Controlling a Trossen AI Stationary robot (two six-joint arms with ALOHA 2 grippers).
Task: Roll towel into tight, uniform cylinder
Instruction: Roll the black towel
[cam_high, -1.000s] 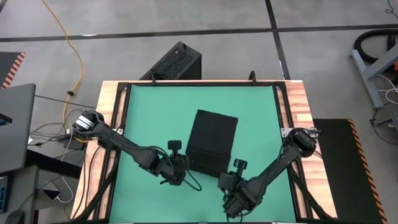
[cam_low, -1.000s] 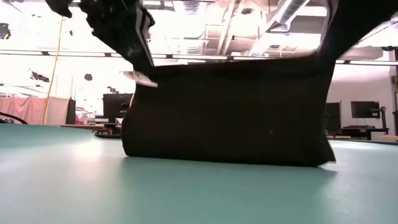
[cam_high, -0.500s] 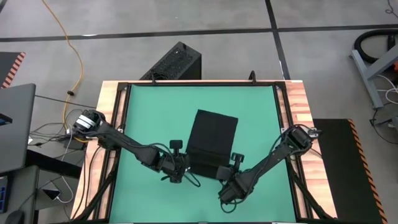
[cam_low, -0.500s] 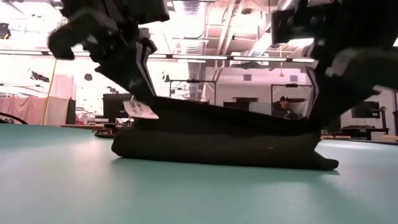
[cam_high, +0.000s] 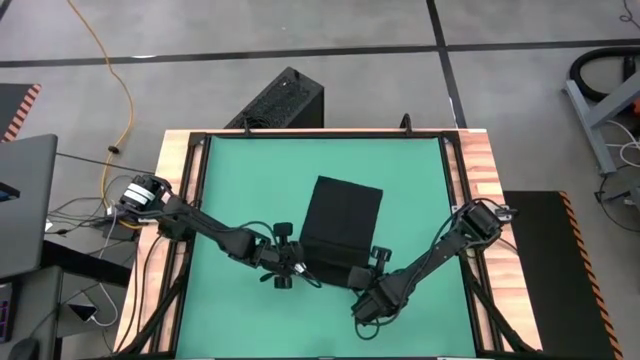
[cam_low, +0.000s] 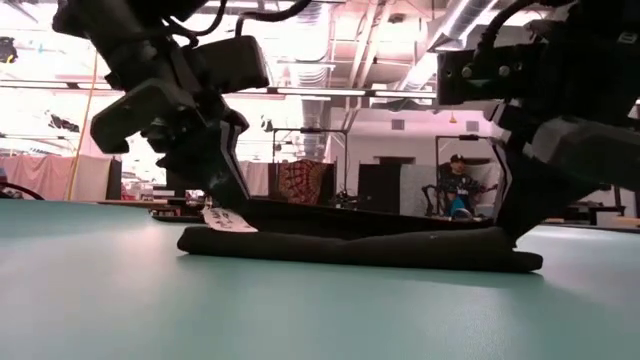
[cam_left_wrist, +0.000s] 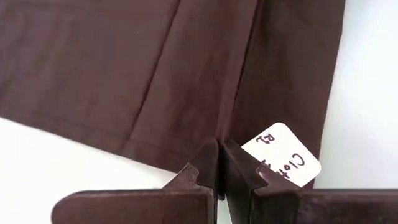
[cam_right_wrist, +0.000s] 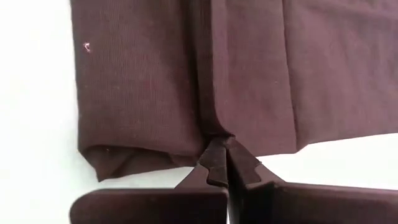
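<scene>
Towel (cam_high: 340, 225) lies folded flat mid-mat (cam_high: 250, 180); left gripper (cam_high: 300, 262) and right gripper (cam_high: 362, 275) each clenched on its near edge, white tag (cam_left_wrist: 283, 155) beside the left fingers.

Grey concrete floor (cam_high: 200, 50) — bright ceiling lights (cam_low: 330, 40) beyond.

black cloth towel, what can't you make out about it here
- High view: near edge of the plain black soft cloth towel is covered by the left claw and right claw.
- Left wrist view: the small white paper tag has its writing partly hidden by a finger.
- Low view: layer count unreadable; black on black.
</scene>
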